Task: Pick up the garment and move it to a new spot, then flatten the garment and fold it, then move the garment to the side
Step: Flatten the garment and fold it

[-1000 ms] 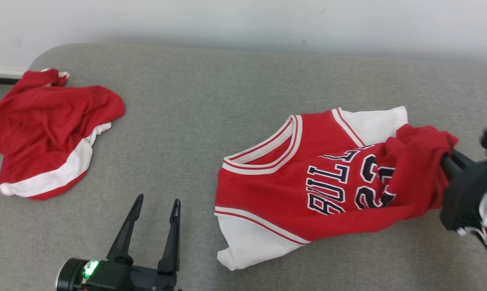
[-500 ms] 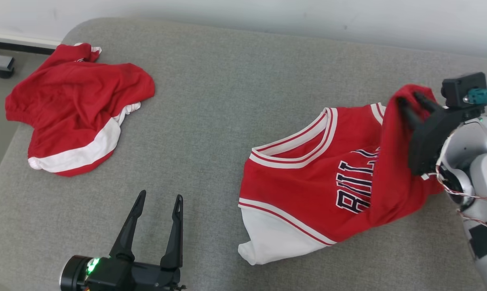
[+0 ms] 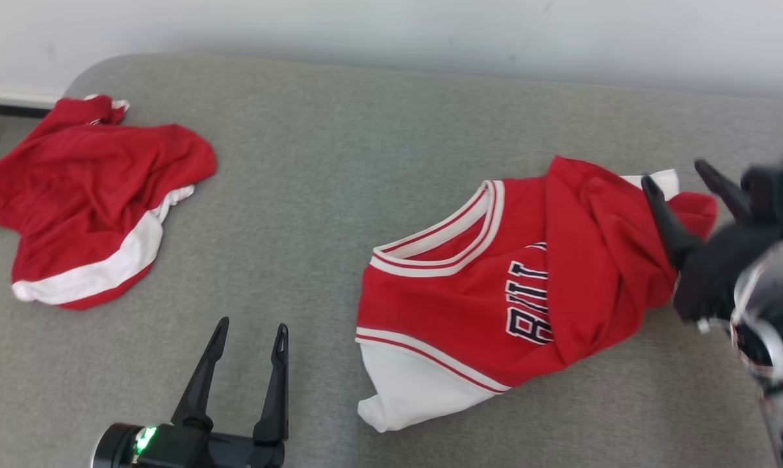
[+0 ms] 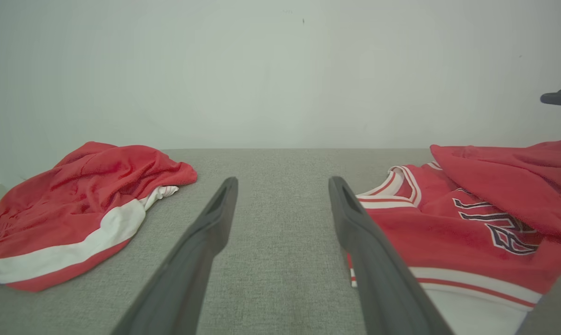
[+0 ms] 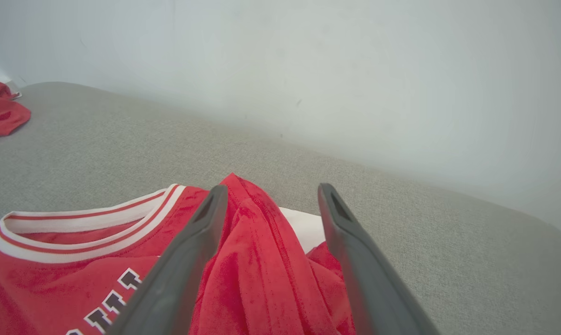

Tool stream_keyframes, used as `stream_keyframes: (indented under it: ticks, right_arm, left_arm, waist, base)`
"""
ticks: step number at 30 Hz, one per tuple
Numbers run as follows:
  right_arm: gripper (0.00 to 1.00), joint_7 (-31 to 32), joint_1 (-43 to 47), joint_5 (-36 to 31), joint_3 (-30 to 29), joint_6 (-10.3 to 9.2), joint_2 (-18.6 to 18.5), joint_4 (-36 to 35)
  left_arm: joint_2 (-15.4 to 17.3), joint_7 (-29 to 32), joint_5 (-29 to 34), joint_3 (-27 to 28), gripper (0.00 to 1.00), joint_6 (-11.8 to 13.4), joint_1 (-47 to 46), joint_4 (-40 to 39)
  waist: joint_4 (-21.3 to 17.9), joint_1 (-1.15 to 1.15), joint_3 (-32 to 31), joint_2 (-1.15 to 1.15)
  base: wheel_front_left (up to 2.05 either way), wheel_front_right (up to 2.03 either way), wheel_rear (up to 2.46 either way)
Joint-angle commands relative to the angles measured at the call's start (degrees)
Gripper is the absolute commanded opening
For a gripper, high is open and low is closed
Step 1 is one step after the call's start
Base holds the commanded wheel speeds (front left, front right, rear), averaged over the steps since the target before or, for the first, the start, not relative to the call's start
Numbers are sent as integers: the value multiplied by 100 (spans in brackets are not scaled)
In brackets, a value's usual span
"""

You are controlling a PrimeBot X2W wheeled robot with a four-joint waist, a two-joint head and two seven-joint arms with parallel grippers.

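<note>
The garment (image 3: 469,292) is a red jersey with white sleeves and dark lettering, lying on the grey padded surface (image 3: 339,162) right of centre. Its lower part is folded over the lettering in a rumpled red flap (image 3: 592,260). My right gripper (image 3: 674,174) stands open just above the flap's right end, with loose cloth below and between its fingers (image 5: 272,188). The jersey (image 5: 75,260) fills the lower left of the right wrist view. My left gripper (image 3: 251,325) is open and holds nothing, near the front edge, left of the jersey (image 4: 471,223); its fingers (image 4: 284,179) point at bare surface.
A second red garment with a white band (image 3: 92,195) lies crumpled at the surface's far left corner, also in the left wrist view (image 4: 75,204). A pale wall (image 3: 391,26) runs behind the surface. The surface's rounded left edge drops to the floor.
My right gripper was shut on the jersey's red hem and has opened, letting it go. The hem flap now lies further over the lettering. The head camera shifted between frames.
</note>
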Motion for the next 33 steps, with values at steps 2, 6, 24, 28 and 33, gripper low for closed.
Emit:
stream_keyframes:
  ticks: [2,6,24,28,33]
  right_arm:
    - [100,105,518,-200,-230,6,145,-542]
    - [100,363,1537,-755,-708,6,643,-1630]
    - [100,-395,1996,-2418,-1288,5,2041,-916]
    - [100,-508,1828,-2564,-1474,5,2081,-662]
    - [100,-502,1736,-2417,-1607,5,2101,-544]
  left_arm:
    - [-5,-21,44,23,100,-25,104,-4]
    - [-6,-21,76,53,100,-38,126,-18]
    - [-6,-21,72,9,100,-125,-103,41]
    - [-6,-21,38,13,100,-114,-119,32]
    - [-7,-21,27,14,100,-116,-108,38]
  waist:
    - [-208,0,-132,0]
    - [-365,0,-147,0]
    - [-293,0,-18,0]
    - [-209,0,-2,0]
    - [-127,0,-3,0]
  base:
    - [0,0,0]
    - [0,0,0]
    - [0,0,0]
    - [0,0,0]
    - [0,0,0]
